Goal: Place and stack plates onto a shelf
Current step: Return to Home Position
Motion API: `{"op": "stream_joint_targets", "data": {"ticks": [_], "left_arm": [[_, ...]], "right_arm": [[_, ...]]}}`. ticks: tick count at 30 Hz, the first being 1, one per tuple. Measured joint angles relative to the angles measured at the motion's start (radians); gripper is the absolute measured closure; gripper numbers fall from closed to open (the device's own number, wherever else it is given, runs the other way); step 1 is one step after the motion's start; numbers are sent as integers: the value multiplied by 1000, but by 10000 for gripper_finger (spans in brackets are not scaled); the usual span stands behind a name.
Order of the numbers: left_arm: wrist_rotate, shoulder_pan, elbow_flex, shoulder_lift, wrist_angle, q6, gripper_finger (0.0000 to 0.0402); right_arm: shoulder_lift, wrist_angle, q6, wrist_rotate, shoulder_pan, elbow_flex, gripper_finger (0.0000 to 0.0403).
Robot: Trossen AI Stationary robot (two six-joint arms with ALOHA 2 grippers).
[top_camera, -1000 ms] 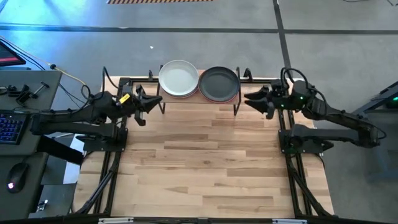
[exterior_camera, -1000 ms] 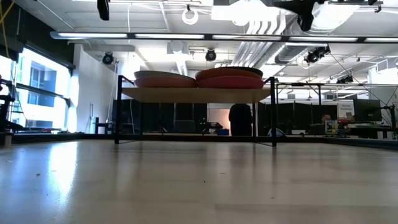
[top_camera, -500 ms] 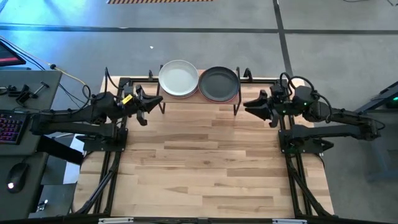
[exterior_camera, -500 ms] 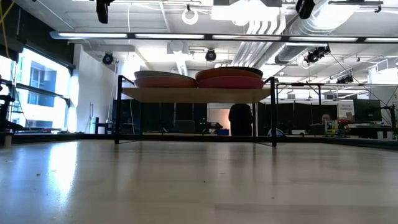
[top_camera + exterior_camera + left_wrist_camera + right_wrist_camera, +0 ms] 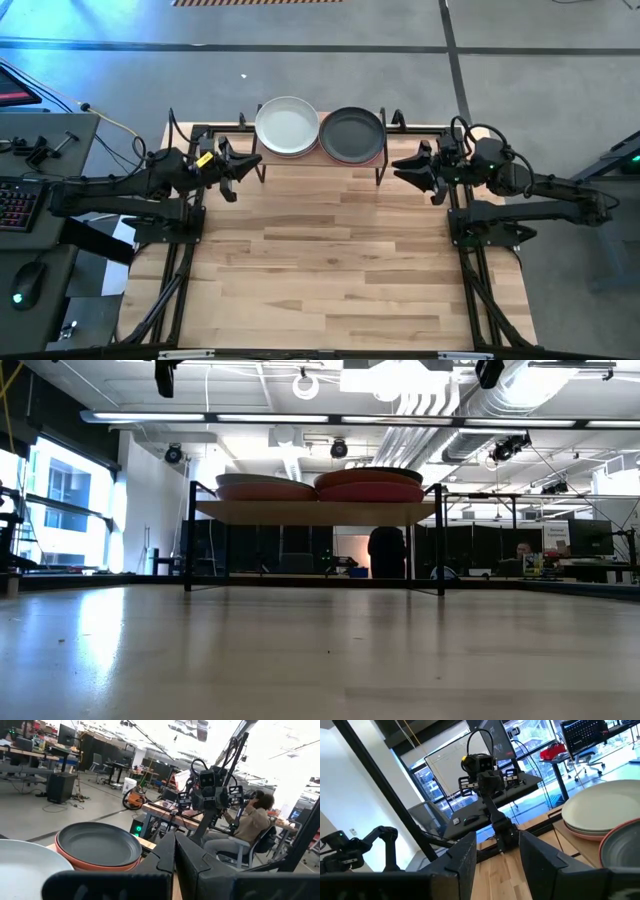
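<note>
The shelf (image 5: 315,511) stands at the table's far edge on thin black legs. It carries two stacks of plates. The left stack (image 5: 287,126) has a pale grey-white plate on top. The right stack (image 5: 351,134) has a dark grey plate (image 5: 98,842) on top, resting on a terracotta one. My left gripper (image 5: 232,165) hovers shut left of the shelf, clear of the plates. My right gripper (image 5: 418,172) hovers open right of the shelf, with nothing between its fingers (image 5: 495,855).
The wooden tabletop (image 5: 330,260) stretches bare from the shelf to the near edge. Black frame rails (image 5: 170,280) run along both sides of the table. A desk with a keyboard (image 5: 20,200) stands to the left. A person (image 5: 252,822) sits beyond the table.
My right gripper has swung a little toward the table's near edge, away from the shelf's right end, and has risen slightly. The plates and the shelf have kept still.
</note>
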Motion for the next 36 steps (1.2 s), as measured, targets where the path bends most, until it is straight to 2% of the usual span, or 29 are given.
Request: {"op": "stream_joint_targets", "data": {"ticks": [6, 16, 25, 31, 36], "left_arm": [[0, 0, 0, 0, 0, 0, 401], [18, -1, 0, 0, 0, -39, 401], [46, -34, 0, 0, 0, -21, 402], [-42, -56, 0, 0, 0, -18, 402], [-51, -82, -20, -18, 14, -17, 401]], "right_arm": [[0, 0, -24, 0, 0, 0, 297], [0, 0, -72, -1, 0, 0, 397], [0, 0, -85, -1, 0, 0, 401], [0, -12, -78, -2, 0, 0, 402], [1, -56, -76, -3, 0, 0, 402]]}}
